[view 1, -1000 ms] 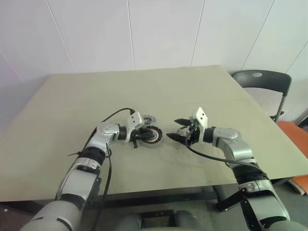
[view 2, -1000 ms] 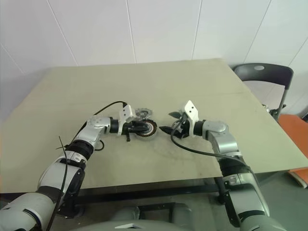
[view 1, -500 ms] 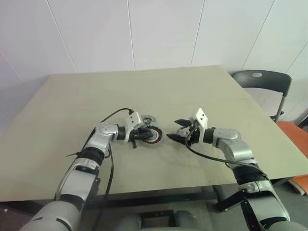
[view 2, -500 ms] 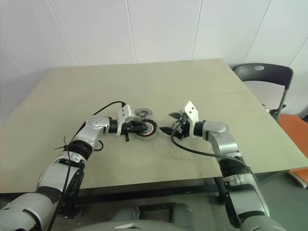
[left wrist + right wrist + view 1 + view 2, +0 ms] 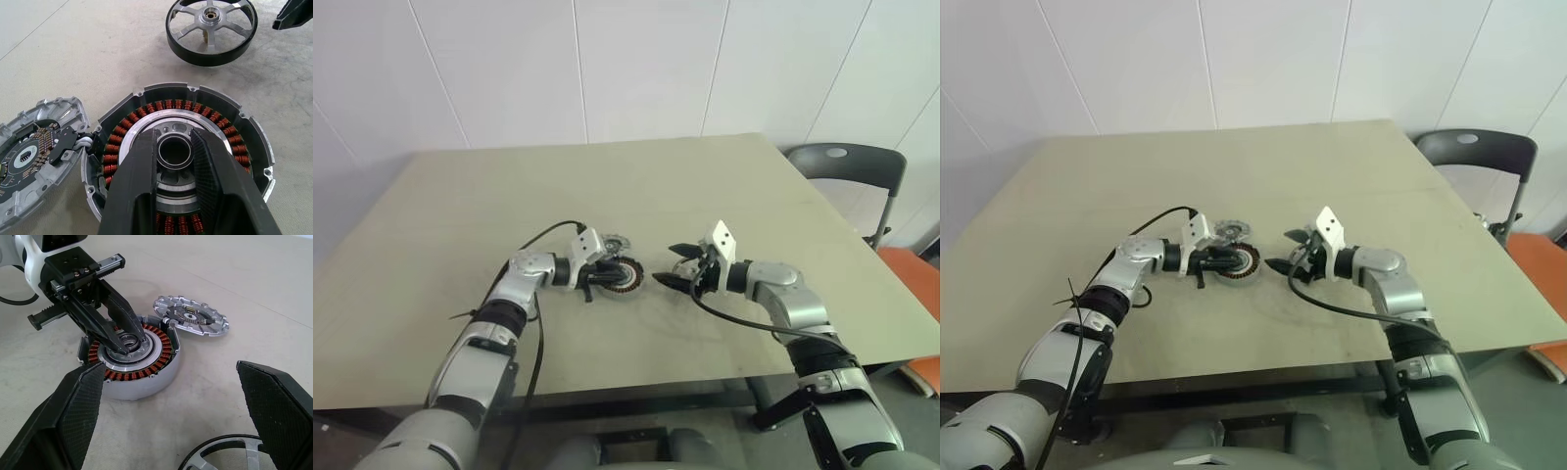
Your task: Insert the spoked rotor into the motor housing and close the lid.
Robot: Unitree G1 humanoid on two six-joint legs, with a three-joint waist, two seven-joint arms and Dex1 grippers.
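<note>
Copper-wound motor housing (image 5: 181,152) is seen resting on the beige tabletop (image 5: 705,186), near the middle of the head views and slightly left of centre. The left pincer (image 5: 174,169) is laid over it from the left of the frame, its two black fingers narrowed around the raised pale hub at the housing's centre, one finger on each side of the hub. The lid (image 5: 34,156), a pale grey disc with a dark inner face, is lying flat just beside the housing, on its upper side in the head views, and a short wire is seen running between the two. The spoked rotor (image 5: 211,29), a dark ring with silvery spokes, is set flat on the tabletop near the housing, apart from it, on the side toward the right arm. The right pincer (image 5: 176,411) is held just above the rotor with its fingers spread wide and nothing between them; it is pointed toward the housing from the right of the frame. A grey chair (image 5: 852,166) is seen beyond the tabletop's right edge.
</note>
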